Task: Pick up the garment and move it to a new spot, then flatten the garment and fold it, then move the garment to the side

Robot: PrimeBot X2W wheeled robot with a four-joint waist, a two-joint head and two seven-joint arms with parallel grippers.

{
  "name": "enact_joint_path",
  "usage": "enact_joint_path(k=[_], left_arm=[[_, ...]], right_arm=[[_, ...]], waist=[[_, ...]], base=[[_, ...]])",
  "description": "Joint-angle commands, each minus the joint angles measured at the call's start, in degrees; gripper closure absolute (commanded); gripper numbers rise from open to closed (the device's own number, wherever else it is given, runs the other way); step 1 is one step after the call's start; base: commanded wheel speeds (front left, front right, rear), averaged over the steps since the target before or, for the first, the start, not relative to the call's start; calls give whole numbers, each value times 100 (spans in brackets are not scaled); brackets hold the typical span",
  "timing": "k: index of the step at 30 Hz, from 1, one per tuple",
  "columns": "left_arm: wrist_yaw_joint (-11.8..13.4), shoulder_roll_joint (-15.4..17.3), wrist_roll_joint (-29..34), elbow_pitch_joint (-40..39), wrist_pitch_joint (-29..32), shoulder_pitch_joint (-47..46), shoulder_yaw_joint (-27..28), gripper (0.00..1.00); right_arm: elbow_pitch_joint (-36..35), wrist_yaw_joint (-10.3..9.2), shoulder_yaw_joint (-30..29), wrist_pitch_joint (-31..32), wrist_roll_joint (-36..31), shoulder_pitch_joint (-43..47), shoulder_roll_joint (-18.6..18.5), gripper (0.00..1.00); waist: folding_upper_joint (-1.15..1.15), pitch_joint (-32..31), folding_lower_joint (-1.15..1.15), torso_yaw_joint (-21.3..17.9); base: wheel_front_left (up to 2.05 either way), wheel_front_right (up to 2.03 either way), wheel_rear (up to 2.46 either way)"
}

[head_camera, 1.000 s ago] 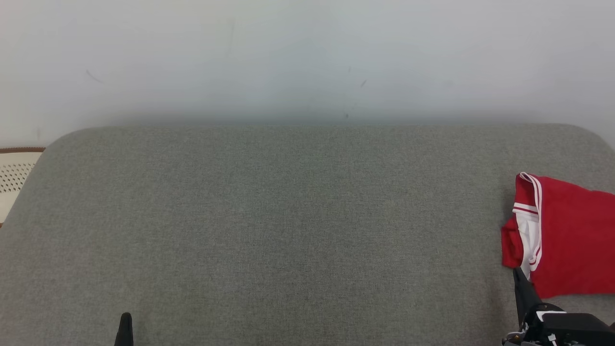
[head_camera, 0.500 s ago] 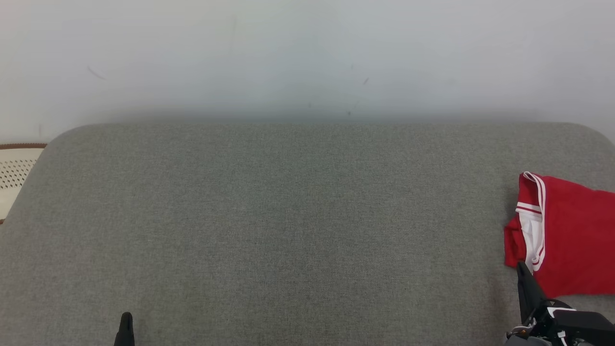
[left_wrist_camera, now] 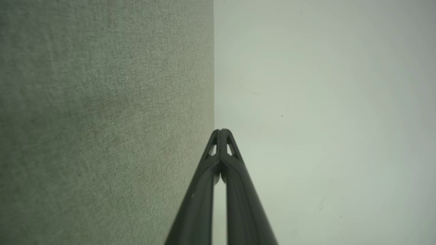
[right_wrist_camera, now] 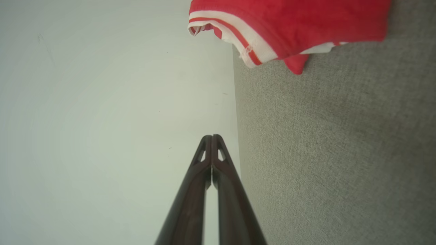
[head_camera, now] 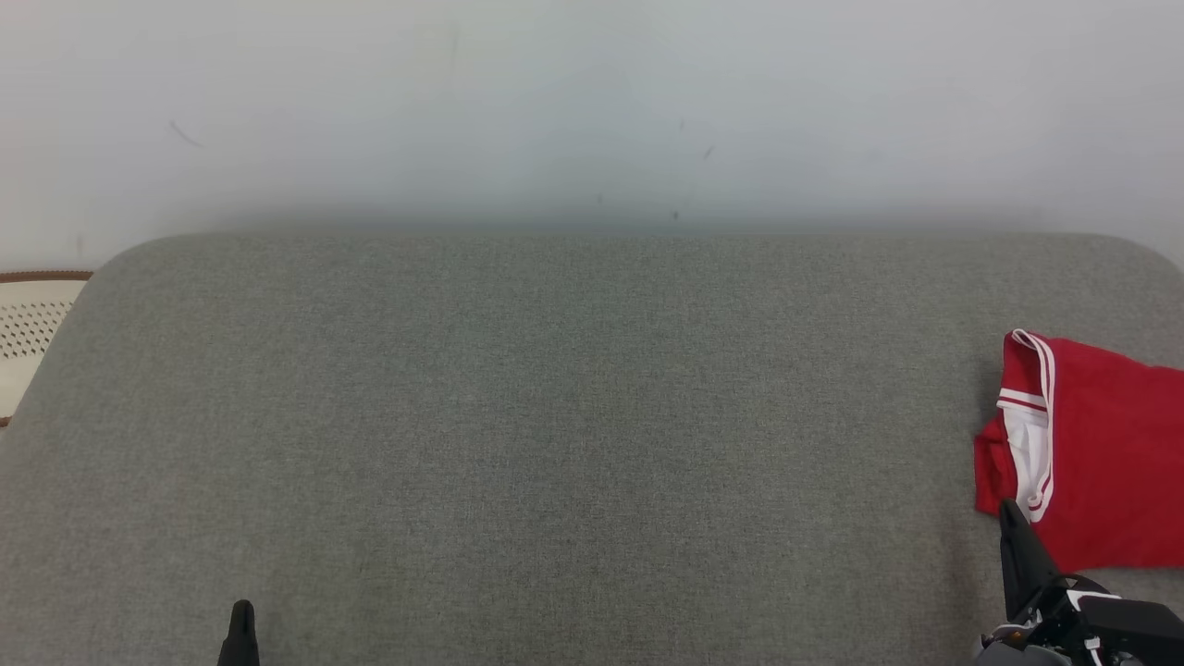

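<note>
Sitting low left over the cushion (head_camera: 555, 416), left gripper (head_camera: 241, 614) is pinched together, empty. Right gripper (head_camera: 1006, 514), low right, likewise closed on nothing. Red garment (head_camera: 1101, 453) lies on the cushion's right end, just ahead of it, apart. Since a second ago only the camera shifted; garment unmoved.

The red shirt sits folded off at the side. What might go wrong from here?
The right gripper, shut, has its tip right beside the red garment and its striped hem; a careless move may snag it and undo the fold.
The fold looks loose: a red flap sticks out at its left side and may slump open.
The garment runs past the head view's right edge; if the gray pad ends near there, it may slide off.
</note>
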Motion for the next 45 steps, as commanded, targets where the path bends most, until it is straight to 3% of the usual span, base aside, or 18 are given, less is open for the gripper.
enact_joint_path(k=[1, 45], left_arm=[[-13, 26, -14, -24, 24, -35, 11, 100], [-13, 24, -16, -24, 22, -32, 10, 100]], right_arm=[[-10, 0, -4, 2, -2, 1, 20, 100], [-9, 0, -1, 0, -1, 2, 19, 100]], waist=[[0, 0, 0, 0], [0, 0, 0, 0]], base=[[0, 0, 0], [0, 0, 0]])
